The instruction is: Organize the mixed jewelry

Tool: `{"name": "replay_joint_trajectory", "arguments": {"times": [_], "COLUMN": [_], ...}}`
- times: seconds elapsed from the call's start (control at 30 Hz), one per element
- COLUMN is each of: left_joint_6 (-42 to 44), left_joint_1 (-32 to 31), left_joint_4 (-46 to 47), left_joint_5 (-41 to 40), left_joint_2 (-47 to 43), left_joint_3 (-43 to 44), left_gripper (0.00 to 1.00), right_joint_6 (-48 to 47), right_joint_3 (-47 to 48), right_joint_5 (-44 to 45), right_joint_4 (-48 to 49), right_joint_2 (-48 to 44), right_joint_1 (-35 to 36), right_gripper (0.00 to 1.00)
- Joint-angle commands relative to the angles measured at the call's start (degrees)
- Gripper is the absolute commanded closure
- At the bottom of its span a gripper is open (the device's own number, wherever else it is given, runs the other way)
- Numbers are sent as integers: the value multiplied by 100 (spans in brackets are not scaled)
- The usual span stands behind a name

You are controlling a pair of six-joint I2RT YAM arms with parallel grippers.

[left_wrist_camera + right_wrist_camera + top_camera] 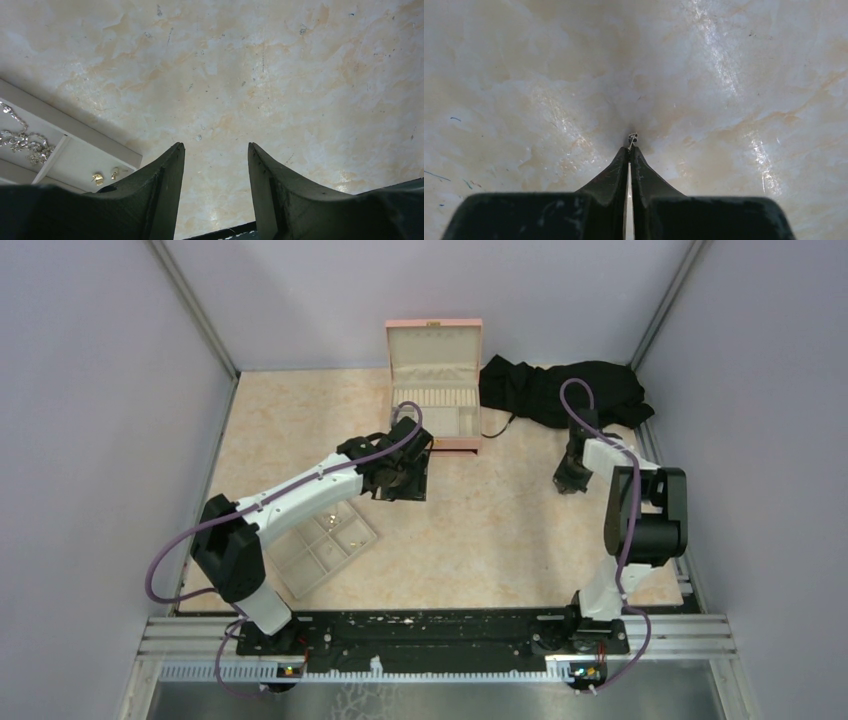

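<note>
Standing spread and empty over bare table (300,75), the left claw (216,150) has a tray (75,129) rim just off its left finger, with open table ahead and to its right. In the tray's compartments nearest that finger lie gold pieces (97,178) and a silvery chain (22,140). Farther right, the right claw (630,152) is closed on a tiny pale piece (632,138) that pokes from its tips, with bare table all round. Beyond both claws a pink box (436,344) sits with its lid up, a black cloth (560,390) just beside it.
</note>
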Motion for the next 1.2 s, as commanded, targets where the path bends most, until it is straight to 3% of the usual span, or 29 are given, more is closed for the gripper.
{"name": "replay_joint_trajectory", "arguments": {"times": [0.0, 0.3, 0.5, 0.73, 0.93, 0.97, 1.1, 1.17], "left_joint_6": [31, 61, -237, -574, -722, -720, -717, -709], "left_joint_1": [5, 15, 320, 913, 1348, 1350, 1347, 1341], "left_joint_4": [40, -75, 87, -121, -172, -188, -256, -250], "left_joint_5": [-70, -341, -105, -131, 14, -6, 11, 114], "left_joint_2": [-135, -264, -518, -1067, -1686, -1754, -1884, -1906], "left_joint_3": [-30, -49, -509, -1043, -1663, -1706, -1775, -1787], "left_gripper": [44, 44, 43, 44, 44, 44, 43, 43], "right_joint_6": [18, 14, 334, 822, 989, 1021, 1148, 1162], "right_joint_3": [-154, -229, -64, 394, 733, 754, 767, 786], "right_joint_5": [-232, -639, -1129, -1332, -1259, -1249, -1246, -1139], "right_joint_4": [144, -81, -150, 280, 555, 579, 630, 523], "right_joint_2": [-323, -969, -1140, -716, 116, 187, 223, 60], "right_joint_1": [-46, 281, 1588, 3871, 4824, 4892, 4948, 4951], "right_gripper": [100, 100, 100, 100, 100, 98, 66, 58]}}
